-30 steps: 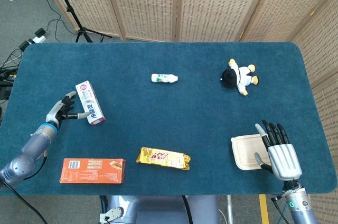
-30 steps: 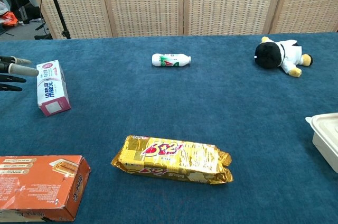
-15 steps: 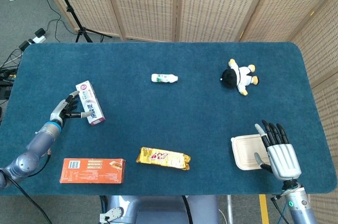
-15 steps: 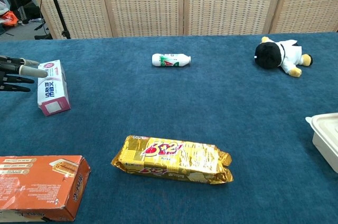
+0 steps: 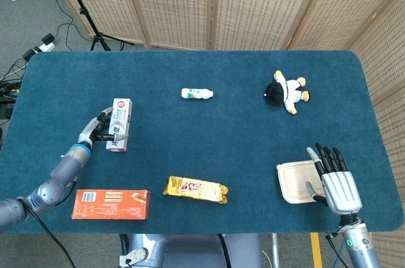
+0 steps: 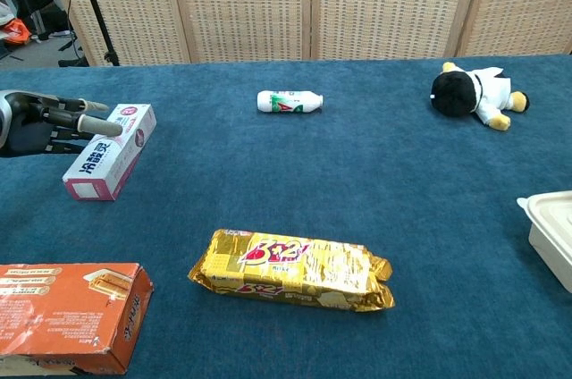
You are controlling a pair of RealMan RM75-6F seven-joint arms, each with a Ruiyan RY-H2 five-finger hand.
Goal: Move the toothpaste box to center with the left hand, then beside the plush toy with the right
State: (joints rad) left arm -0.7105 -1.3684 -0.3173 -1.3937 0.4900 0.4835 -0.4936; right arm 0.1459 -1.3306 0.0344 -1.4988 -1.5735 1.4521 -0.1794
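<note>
The white and pink toothpaste box (image 5: 119, 133) (image 6: 110, 150) lies on the blue table at the left. My left hand (image 5: 96, 131) (image 6: 40, 122) is at the box's left side, fingers over its top edge, pushing it. The plush toy (image 5: 286, 91) (image 6: 474, 93), black-haired and dressed in white, lies at the far right. Near the front right corner, my right hand (image 5: 334, 182) rests with its fingers spread and holds nothing; only the head view shows it.
A small white bottle (image 5: 197, 93) (image 6: 289, 101) lies at the far middle. A gold biscuit pack (image 5: 195, 189) (image 6: 290, 269) and an orange box (image 5: 111, 204) (image 6: 63, 316) lie near the front edge. A white container (image 5: 294, 181) (image 6: 550, 236) sits beside my right hand.
My left hand has closed in on the toothpaste box and shifted it right toward the table's middle, turning it. The right hand has not moved.
</note>
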